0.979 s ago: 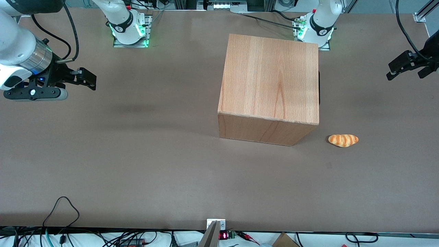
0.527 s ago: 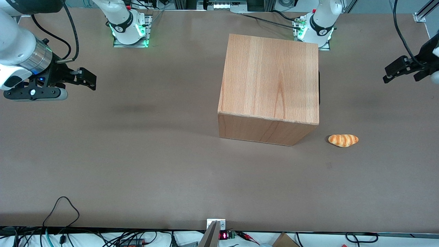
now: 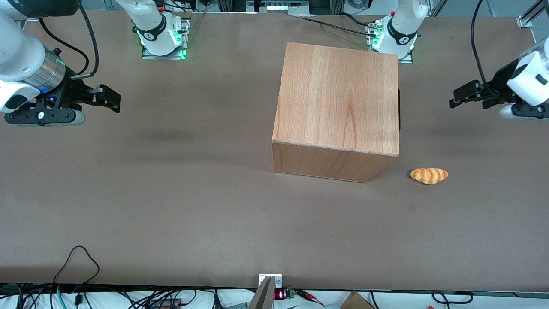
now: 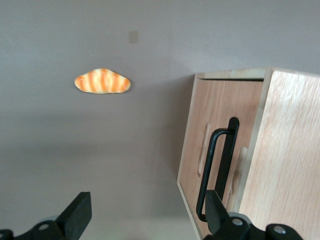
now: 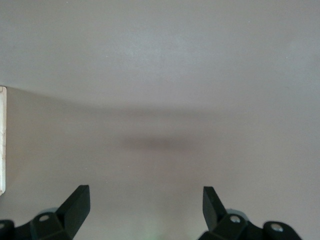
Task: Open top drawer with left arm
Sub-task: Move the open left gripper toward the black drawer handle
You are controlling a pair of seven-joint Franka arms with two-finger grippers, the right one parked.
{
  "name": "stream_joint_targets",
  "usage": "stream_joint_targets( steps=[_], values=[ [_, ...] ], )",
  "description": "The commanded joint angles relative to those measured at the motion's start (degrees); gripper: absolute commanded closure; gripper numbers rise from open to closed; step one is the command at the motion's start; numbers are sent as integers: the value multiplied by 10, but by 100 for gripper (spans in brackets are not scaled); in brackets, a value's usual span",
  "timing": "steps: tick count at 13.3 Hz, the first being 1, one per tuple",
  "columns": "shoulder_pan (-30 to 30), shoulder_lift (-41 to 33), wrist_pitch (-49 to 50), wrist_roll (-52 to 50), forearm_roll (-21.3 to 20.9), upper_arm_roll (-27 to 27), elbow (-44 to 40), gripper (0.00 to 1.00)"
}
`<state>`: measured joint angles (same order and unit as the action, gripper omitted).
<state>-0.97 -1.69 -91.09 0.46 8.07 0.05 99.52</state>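
Front view: left arm (image 3: 529,77) at working arm's end of the counter (image 3: 171,206), hand (image 3: 465,96) above it, well apart from the cabinet (image 3: 339,98).
Hand state: fingers (image 4: 77,212) spread wide, holding nothing.
Top drawer: top drawer (image 4: 215,150) shut flush in the cabinet face toward the working arm; black bar handle (image 4: 217,170) visible.
Step tip: likely approach; should line the open fingers across the bar before closing, then pull straight out.
Contents: drawer inside hidden; bread roll (image 3: 429,175) lay loose on the counter near the cabinet.

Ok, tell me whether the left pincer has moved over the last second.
Yes. The left pincer, fingers open, has moved toward the wooden cabinet, closing the gap.
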Motion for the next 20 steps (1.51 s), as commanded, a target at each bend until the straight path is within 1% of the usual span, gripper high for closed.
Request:
stream_joint_targets(
  steps=[1,11,17,20],
  values=[
    [2,12,-3,31,33,2,18,0],
    [4,20,-88,129,105,0,135,0],
    [4,32,-111,140,134,-7,159,0],
    [4,34,-125,141,139,-8,172,0]
  ],
)
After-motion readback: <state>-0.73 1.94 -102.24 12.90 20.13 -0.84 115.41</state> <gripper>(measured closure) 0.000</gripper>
